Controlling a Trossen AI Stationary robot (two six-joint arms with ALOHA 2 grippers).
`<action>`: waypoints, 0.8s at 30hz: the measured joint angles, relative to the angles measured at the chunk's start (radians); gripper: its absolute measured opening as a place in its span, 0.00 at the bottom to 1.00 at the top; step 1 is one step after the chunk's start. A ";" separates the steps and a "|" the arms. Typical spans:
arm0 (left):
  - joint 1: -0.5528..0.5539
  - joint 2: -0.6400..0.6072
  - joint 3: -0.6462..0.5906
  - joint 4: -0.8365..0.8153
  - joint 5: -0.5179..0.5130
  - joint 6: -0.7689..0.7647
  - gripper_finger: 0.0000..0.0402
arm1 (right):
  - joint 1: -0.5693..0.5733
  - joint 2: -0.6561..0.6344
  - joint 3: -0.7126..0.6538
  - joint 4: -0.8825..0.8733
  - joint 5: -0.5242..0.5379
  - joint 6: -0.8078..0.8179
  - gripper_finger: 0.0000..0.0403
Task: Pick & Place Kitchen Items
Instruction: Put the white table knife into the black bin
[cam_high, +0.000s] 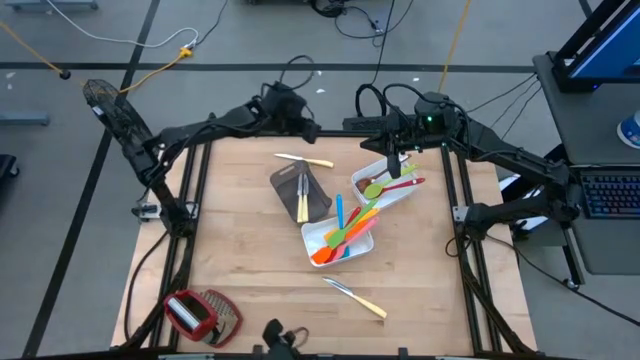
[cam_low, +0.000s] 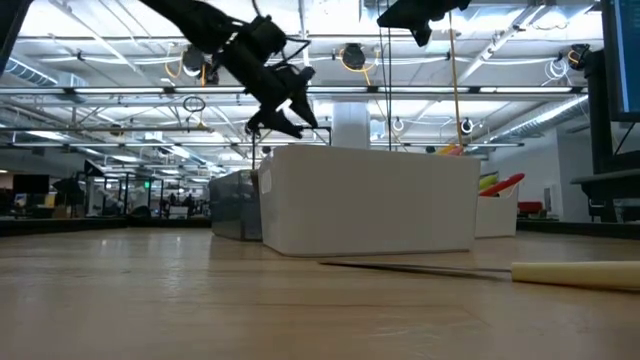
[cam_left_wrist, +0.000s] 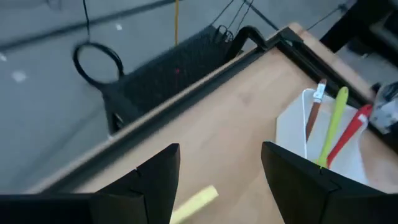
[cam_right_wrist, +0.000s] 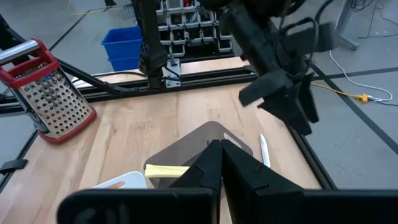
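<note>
High view: light wooden table (cam_high: 250, 250) w/ black frame rails, both arms reaching in from the left and right sides. Left hand (cam_high: 292, 118), upper centre of frame, hangs above the table's far edge, fingers apart & empty; left wrist view shows its two dark fingers (cam_left_wrist: 155, 180) spread, w/ the pale-yellow handle end of a knife (cam_left_wrist: 194, 204) between them on the wood below. That pale-handled metal knife (cam_high: 304, 160) lies on the table just below the left hand. Right hand (cam_high: 392, 158), upper right of centre, hovers over the far white rectangular tray (cam_high: 362, 179), fingers pressed together, holding nothing (right wrist view: fingers (cam_right_wrist: 214, 168) meet in a closed wedge). Far tray contains a lime-green spoon (cam_high: 385, 184), a red spoon (cam_high: 405, 184) & a brown-handled utensil (cam_left_wrist: 313, 114). Near white rectangular tray (cam_high: 312, 236), centre, holds orange, green, blue & yellow utensils (cam_high: 345, 235) piled together. Grey-brown rectangular tray (cam_high: 318, 195), left of the white trays, carries pale-handled cutlery (cam_high: 302, 196). Second pale-handled knife (cam_high: 356, 298) lies loose on the table, lower centre. Red-and-wire-mesh grater (cam_high: 200, 315) at lower-left corner, well apart from the trays. Low view: near tray's white wall centre, knife handle in foreground at right.
</note>
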 joint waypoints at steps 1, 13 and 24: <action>-0.016 0.012 0.025 -0.015 -0.025 0.025 0.58 | 0.000 0.000 0.000 0.000 0.000 0.000 0.01; -0.077 0.381 0.466 -0.480 -0.021 0.208 0.58 | 0.000 0.000 0.000 -0.063 -0.002 0.032 0.01; -0.099 0.593 0.682 -0.771 -0.026 0.395 0.58 | 0.000 0.000 0.000 -0.069 -0.003 0.024 0.01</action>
